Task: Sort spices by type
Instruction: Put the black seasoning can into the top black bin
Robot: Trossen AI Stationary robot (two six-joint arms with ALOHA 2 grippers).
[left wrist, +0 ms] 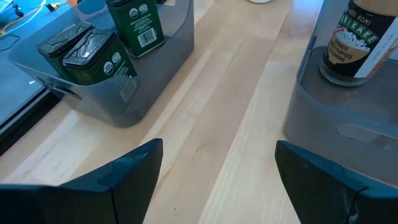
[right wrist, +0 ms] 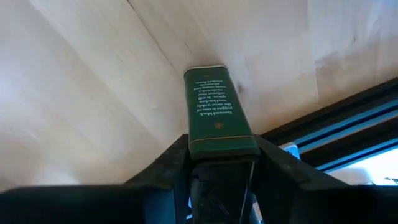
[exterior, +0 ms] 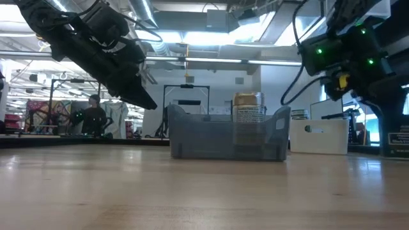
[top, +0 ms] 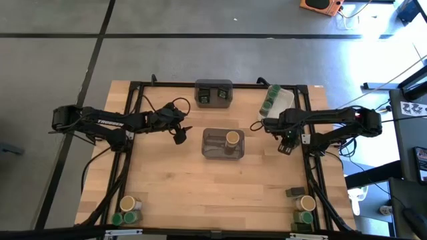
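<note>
My right gripper (top: pixel 287 145) points steeply down near the table's right edge, shut on a dark green rectangular tin (right wrist: pixel 211 106). My left gripper (left wrist: pixel 217 180) hovers open left of the middle grey bin (top: pixel 223 155), with nothing between its fingers. A tan-lidded jar (top: pixel 232 138) stands in that bin. Dark tins (left wrist: pixel 93 53) stand upright in the far grey bin (top: pixel 213 84). Green-lidded jars (top: pixel 271 99) stand in the white tray (top: pixel 288 98) at the far right. My right gripper pinches the tin's upper end (right wrist: pixel 222 142) between its two fingers, one on each narrow side. The fingers come from above, slanting down along the tin. The tin points down at the table with its lower end (right wrist: pixel 204 71) at the wood; whether it rests there or hangs clear I cannot tell.
Green-lidded and tan-lidded jars (top: pixel 128 210) stand at the near left corner. More jars (top: pixel 305 208) and a dark tin (top: pixel 294 193) stand at the near right corner. A black frame rail (right wrist: pixel 348 118) runs close beside the held tin. Bare wood lies in front of the middle bin.
</note>
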